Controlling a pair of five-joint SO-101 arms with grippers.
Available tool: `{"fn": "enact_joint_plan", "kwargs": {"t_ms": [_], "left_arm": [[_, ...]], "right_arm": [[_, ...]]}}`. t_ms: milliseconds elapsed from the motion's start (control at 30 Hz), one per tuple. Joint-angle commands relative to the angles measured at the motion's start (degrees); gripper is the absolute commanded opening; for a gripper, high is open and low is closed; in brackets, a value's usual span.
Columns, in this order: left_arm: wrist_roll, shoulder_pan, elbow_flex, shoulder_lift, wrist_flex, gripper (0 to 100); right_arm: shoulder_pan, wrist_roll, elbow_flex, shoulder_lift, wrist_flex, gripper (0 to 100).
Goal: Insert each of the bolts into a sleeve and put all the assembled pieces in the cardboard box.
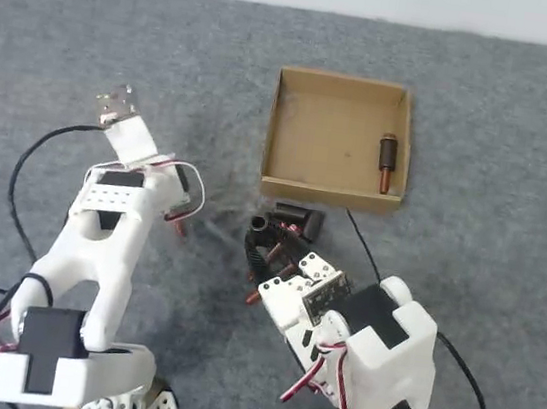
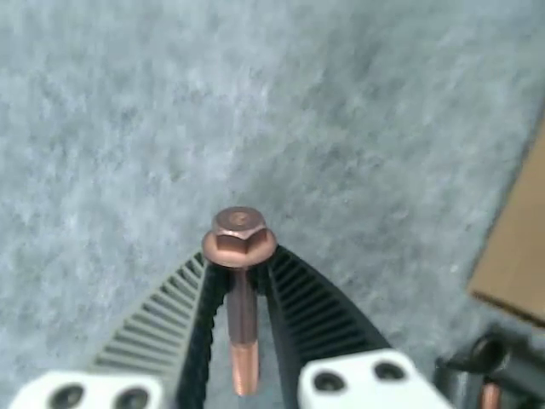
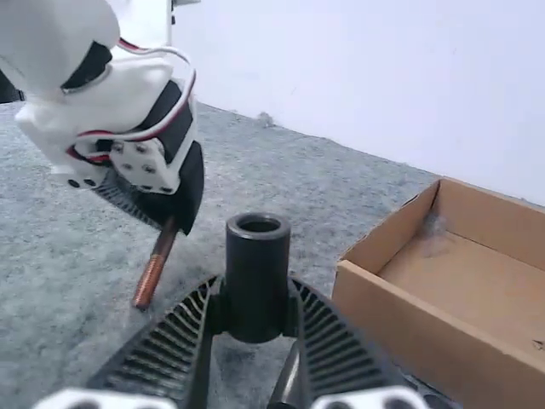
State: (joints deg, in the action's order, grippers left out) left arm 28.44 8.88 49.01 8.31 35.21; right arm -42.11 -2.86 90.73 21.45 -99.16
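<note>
Your right claw [image 3: 255, 311] is clamped on a black sleeve [image 3: 257, 264]. The sleeve stands upright between the ribbed fingers, with its open bore facing up. Your left claw [image 2: 240, 260] pinches a copper bolt [image 2: 243, 328] just under its hex head, and the shank sticks out past the fingers.

From the right wrist you see that shank slanting down toward the grey bench [image 3: 77, 256]. It is near the sleeve but apart from it, and not in the bore. You cannot tell whether the tip touches the bench.

From above, your right claw sits in front of the cardboard box's left corner, and your left claw is off to the left of the box. Some loose sleeves [image 1: 302, 218] lie on the bench between the right claw and the box's front wall, too bunched for you to count.

Inside the box lies one assembled piece [image 1: 387, 164], a dark sleeve with a copper bolt through it. It rests just beside the right-hand wall and runs parallel to it.
</note>
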Motion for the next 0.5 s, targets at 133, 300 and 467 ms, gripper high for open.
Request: {"fn": "enact_joint_plan", "kwargs": {"t_ms": [133, 300, 467], "left_arm": [[-0.7, -4.2, -1.8, 4.1, -9.3, 1], [-0.8, -6.5, 0.3, 11.4, -9.2, 1], [-0.8, -8.2, 5.6, 25.6, -9.6, 1]], "right_arm": [[-0.5, -0.5, 1.4, -1.1, -0.7, 0.7], [-0.5, -0.5, 1.4, -1.1, -0.7, 0.7], [-0.4, -0.5, 1.4, -1.1, -0.7, 0.7]]}}
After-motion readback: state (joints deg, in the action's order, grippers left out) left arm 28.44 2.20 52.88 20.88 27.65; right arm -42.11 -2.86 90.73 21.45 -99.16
